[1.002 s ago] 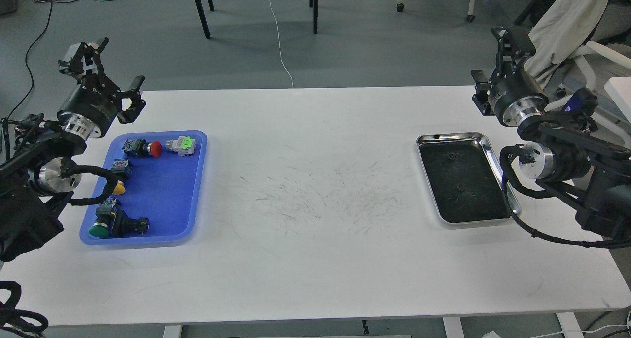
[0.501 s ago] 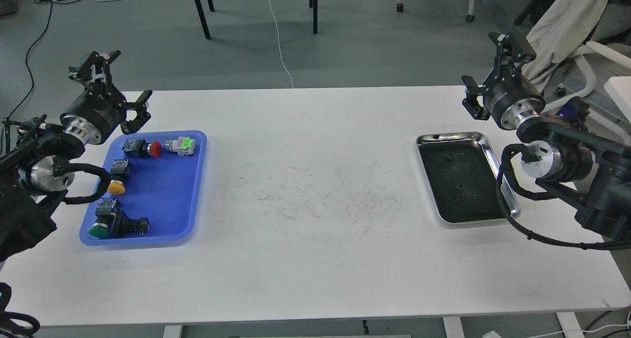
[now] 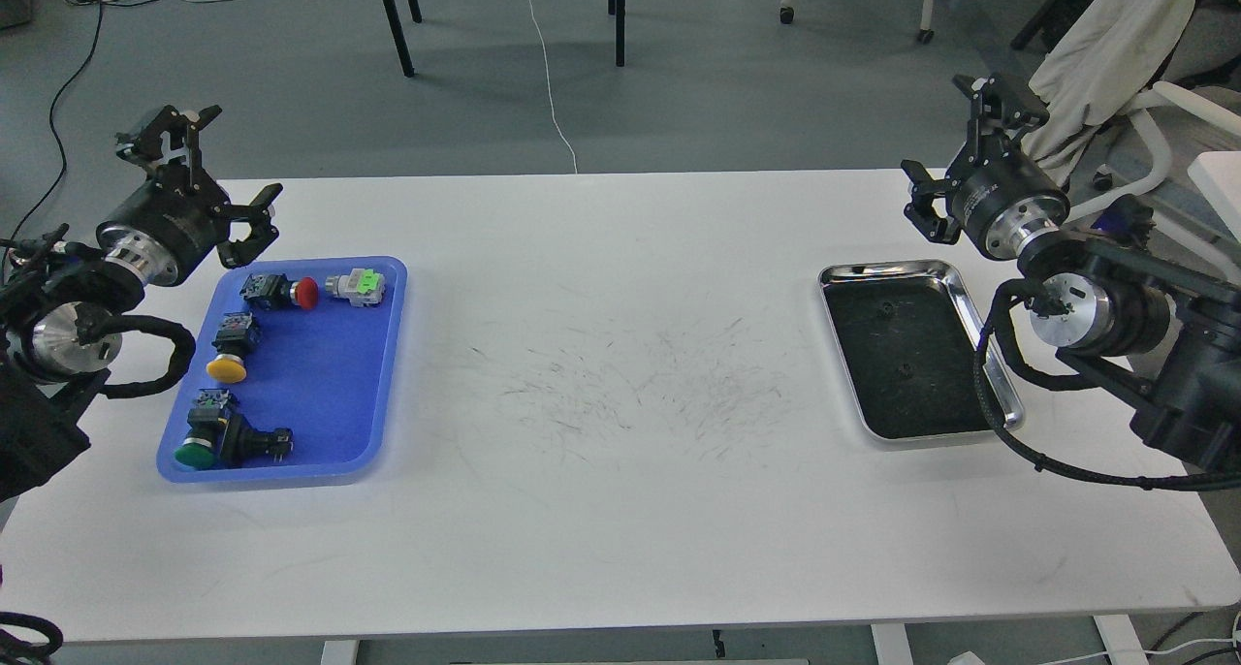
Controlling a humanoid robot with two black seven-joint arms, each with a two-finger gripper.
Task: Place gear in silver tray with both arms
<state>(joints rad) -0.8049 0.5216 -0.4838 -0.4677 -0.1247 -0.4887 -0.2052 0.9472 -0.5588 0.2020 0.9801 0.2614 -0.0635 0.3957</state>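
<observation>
The silver tray [image 3: 887, 269] lies at the right of the white table, with a dark scratched base that holds nothing large. The parts are push-button switches in a blue tray [image 3: 378, 374] at the left: a red one [image 3: 305, 293], a grey-green one [image 3: 357, 285], a yellow one [image 3: 225, 365], a green one [image 3: 197, 452] and a black one [image 3: 254, 443]. My left gripper [image 3: 215, 173] is open and empty, above the blue tray's far left corner. My right gripper [image 3: 960, 146] is open and empty, above the table beyond the silver tray's far right corner.
The white table [image 3: 620, 510] has faint scuff marks at its middle. Beyond it are chair legs [image 3: 393, 20] and cables on the grey floor. A chair with beige cloth [image 3: 1115, 54] stands behind my right arm.
My left arm has drawn back to the left, its gripper now sitting a little lower and further left. My right gripper has shifted slightly left and down. Both stay open.
</observation>
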